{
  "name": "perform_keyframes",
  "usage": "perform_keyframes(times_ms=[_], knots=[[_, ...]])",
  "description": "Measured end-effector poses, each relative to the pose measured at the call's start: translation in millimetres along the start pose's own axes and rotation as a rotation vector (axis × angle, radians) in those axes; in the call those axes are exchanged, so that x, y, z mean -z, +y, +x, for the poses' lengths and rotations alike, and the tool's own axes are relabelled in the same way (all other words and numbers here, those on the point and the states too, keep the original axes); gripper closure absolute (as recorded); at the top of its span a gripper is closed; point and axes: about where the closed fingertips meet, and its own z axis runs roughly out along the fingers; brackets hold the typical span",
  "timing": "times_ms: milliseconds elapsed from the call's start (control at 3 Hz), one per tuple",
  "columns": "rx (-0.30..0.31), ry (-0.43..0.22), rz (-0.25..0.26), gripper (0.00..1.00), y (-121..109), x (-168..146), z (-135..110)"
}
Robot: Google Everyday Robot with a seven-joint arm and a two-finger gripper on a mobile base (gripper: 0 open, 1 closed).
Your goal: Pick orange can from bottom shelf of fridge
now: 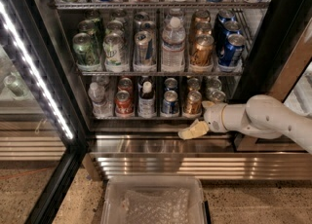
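The fridge (161, 167) stands open in front of me. On its bottom shelf (146, 119), the orange can (193, 102) stands upright at the front, right of centre, with a second copper can (194, 84) behind it. My gripper (199, 119) is at the shelf's front edge, just below and to the right of the orange can. It is open and empty, with one cream finger (192, 131) pointing left under the rail and the other beside the can. It is not touching the can.
On the same shelf stand a blue can (170, 102), a dark bottle (146, 99), a red can (123, 102), a water bottle (97, 99) and silver cans (214, 91). The glass door with its LED strip (34, 67) hangs open on the left. A clear plastic bin (156, 201) sits on the floor below.
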Motion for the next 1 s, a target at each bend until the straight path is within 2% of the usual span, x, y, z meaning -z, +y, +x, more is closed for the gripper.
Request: perform_keyframes(times_ms=[333,667,1000], knots=[[0.010,0.009,0.060,0.00,-10.8,12.6,-1.1],[0.006,0.018,0.086,0.00,-18.3,15.6,2.7],[-0.002,0.019,0.090,0.00,-25.1,5.3,5.6]])
